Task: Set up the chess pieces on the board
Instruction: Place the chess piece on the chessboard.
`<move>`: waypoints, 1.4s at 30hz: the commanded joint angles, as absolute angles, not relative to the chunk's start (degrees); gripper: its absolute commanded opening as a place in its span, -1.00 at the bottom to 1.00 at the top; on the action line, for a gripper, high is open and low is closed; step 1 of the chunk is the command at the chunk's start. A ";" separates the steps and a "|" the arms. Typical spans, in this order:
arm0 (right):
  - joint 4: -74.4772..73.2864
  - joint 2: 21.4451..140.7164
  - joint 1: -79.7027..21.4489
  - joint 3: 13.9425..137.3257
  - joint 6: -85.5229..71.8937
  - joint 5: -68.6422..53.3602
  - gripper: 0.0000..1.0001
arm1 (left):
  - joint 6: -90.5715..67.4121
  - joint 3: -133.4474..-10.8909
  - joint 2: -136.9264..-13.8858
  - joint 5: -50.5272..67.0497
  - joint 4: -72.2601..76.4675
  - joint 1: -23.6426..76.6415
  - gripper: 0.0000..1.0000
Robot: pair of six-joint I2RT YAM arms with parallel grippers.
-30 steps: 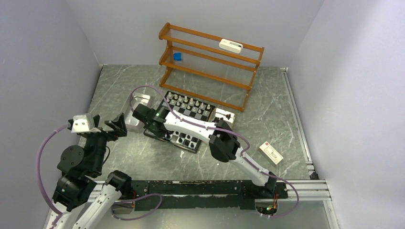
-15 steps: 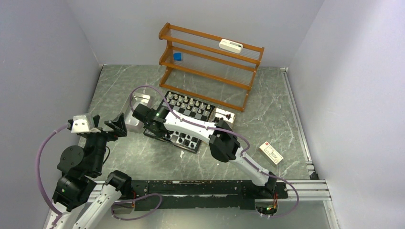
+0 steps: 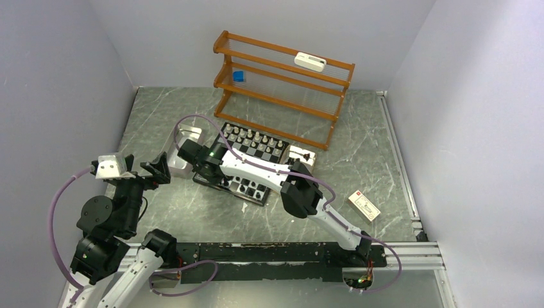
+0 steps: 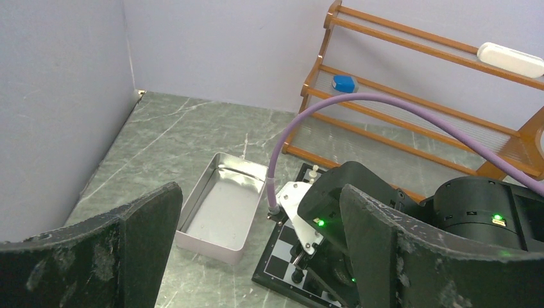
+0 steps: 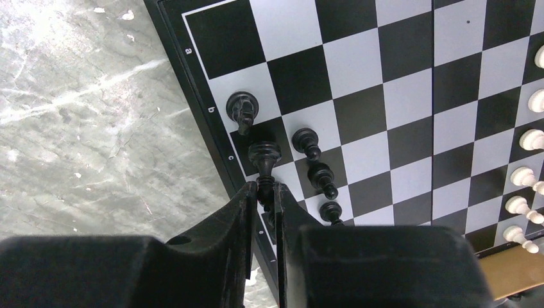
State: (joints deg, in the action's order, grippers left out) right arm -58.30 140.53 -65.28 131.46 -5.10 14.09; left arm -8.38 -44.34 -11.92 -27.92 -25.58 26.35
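Two black fingers [image 5: 238, 215] of the right tool [image 5: 265, 192] stand close together at the bottom middle of the right wrist view. The top of a black piece [image 5: 264, 153] is between them. I cannot tell if they squeeze it or sit loose around it. The piece stands on a dark square marked c, at the left edge of the board [image 5: 410, 96].

Just above it, a black horse [image 5: 242, 106] is on its square. To the right, three black pawns [image 5: 319, 176] stand in a line.

I think the black side is only partly done. The corner square at the top left is bare, and so are the squares above the pawns. The tool hides what is lower down.

Along the right edge, white pieces [image 5: 523, 176] stand in rows. In the top view that side looks nearly full.

The left tool [image 4: 260, 250] is wide open and holds nothing. It hangs over the worktop [image 4: 160, 141] near a metal tray [image 4: 205, 245].
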 commanded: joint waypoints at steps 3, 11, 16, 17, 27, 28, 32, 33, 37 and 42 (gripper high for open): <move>-56.82 140.35 -65.48 132.96 -5.27 14.85 -0.60 | -8.52 -44.47 -11.31 -28.66 -24.79 26.10 0.94; -57.87 140.46 -65.48 133.41 -5.36 14.49 -0.61 | -8.41 -44.38 -11.10 -28.89 -24.79 26.10 0.94; -57.47 140.75 -65.48 133.02 -5.32 14.43 -0.59 | -8.42 -44.38 -11.17 -28.91 -24.74 26.10 0.94; -57.44 140.87 -65.48 133.15 -5.28 14.23 -0.58 | -8.39 -44.38 -11.28 -28.82 -24.78 26.10 0.94; -56.89 141.04 -65.48 132.63 -5.28 13.83 -0.51 | -8.39 -44.38 -11.28 -28.83 -24.70 26.10 0.94; -56.87 141.06 -65.54 132.63 -5.23 13.75 -0.52 | -8.40 -44.38 -11.30 -28.86 -24.70 26.09 0.94; -56.87 141.18 -65.48 133.06 -4.99 13.41 -0.58 | -8.28 -44.31 -11.33 -28.87 -24.70 26.10 0.94; -56.79 141.13 -65.51 132.95 -4.93 13.24 -0.59 | -8.31 -44.30 -11.34 -28.91 -24.70 26.08 0.94; -56.40 140.88 -65.44 132.50 -4.75 13.36 -0.66 | -8.27 -44.29 -11.29 -28.89 -24.70 26.08 0.94; -57.29 140.89 -65.47 132.93 -5.16 13.27 -0.73 | -8.33 -44.29 -11.35 -28.90 -24.70 26.10 0.94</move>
State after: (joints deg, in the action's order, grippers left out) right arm -57.08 140.53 -65.28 131.48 -5.08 13.47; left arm -8.36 -44.31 -11.92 -27.92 -25.58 26.35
